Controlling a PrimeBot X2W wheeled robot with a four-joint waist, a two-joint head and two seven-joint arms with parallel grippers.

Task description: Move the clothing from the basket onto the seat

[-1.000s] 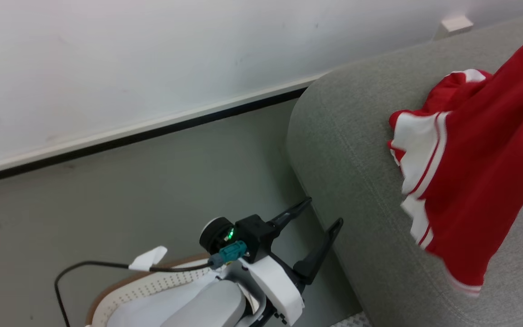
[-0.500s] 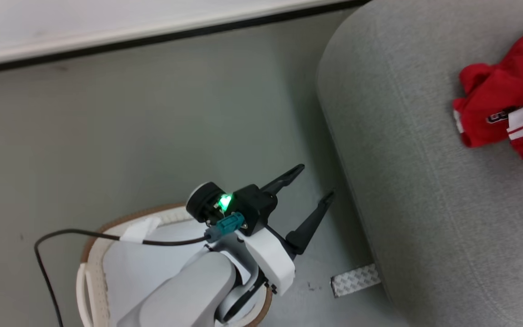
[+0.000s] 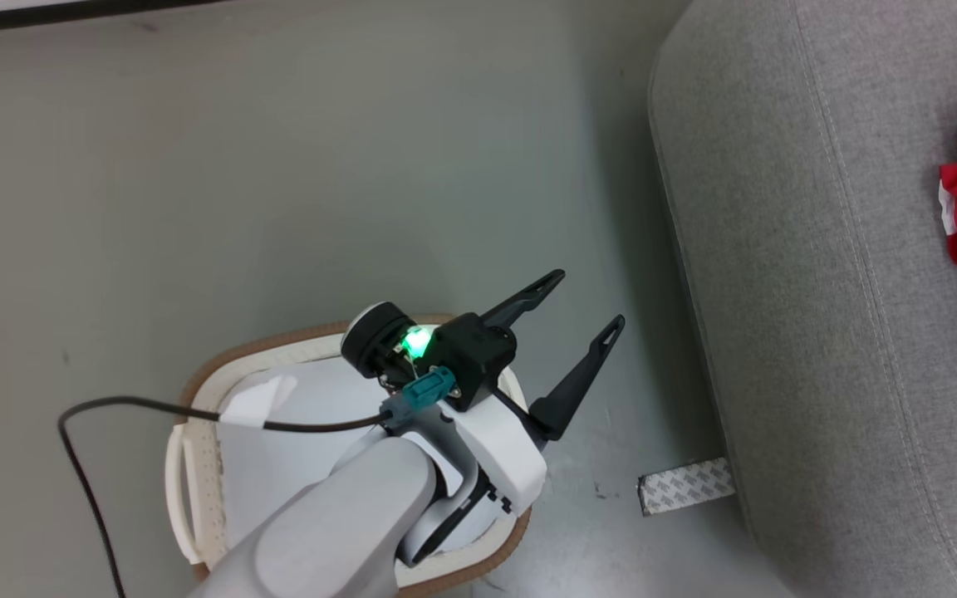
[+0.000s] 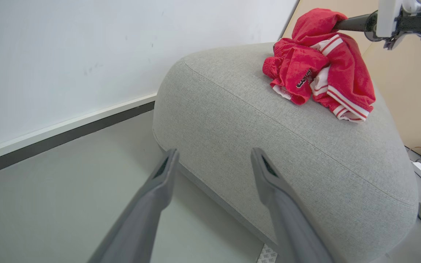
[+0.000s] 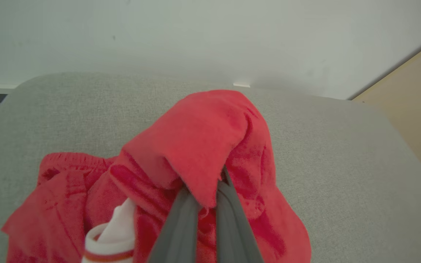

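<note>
— Grippers?
— Right gripper is pinched tight on the clothing; left gripper is spread wide, empty, by the basket.
— Changed?
— The head view dipped. The clothing, hanging stretched before, now lies heaped on the seat. Its dark lettering is unreadable.

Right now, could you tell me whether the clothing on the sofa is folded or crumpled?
Crumpled: the clothing lies in a bunched heap on the sofa, one fold pinched up by the shut right gripper.
</note>
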